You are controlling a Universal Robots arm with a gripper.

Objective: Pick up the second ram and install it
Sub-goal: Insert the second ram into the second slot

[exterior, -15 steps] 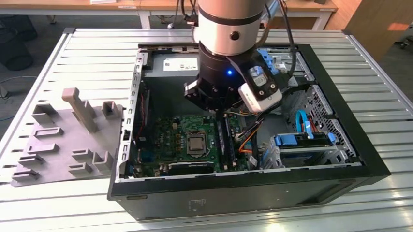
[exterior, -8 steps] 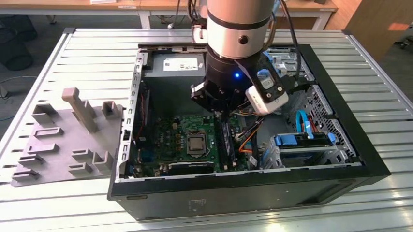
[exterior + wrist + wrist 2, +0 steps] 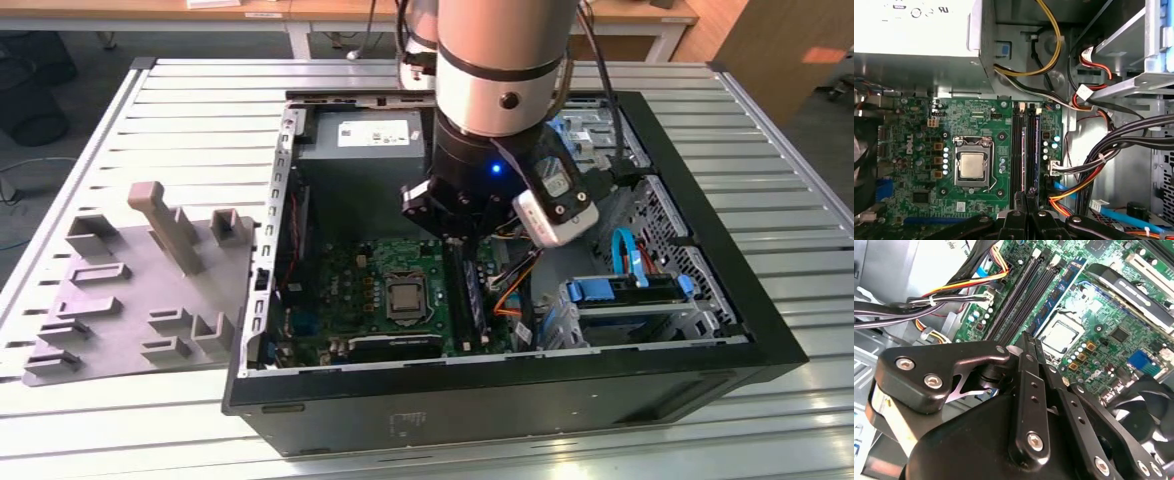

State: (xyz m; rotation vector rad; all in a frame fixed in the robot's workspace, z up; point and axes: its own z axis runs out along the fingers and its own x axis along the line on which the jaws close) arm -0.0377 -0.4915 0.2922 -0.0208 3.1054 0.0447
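gripper (image 3: 1030, 340) with fingers shut on nothing near the second ram (image 3: 1060, 294) (dark chips along it), white-labelled power supply (image 3: 350, 155) nearby

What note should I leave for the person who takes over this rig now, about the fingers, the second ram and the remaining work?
Gripper: fingers shut, low inside the open black metal computer case, tips at one end of the long black memory slots.
Second ram, the long flat dark green-blue memory stick: stands in the slot nearest the square silver processor.
Done: stick picked up and brought to its slot.
Left: confirm seating; full latching cannot be judged.
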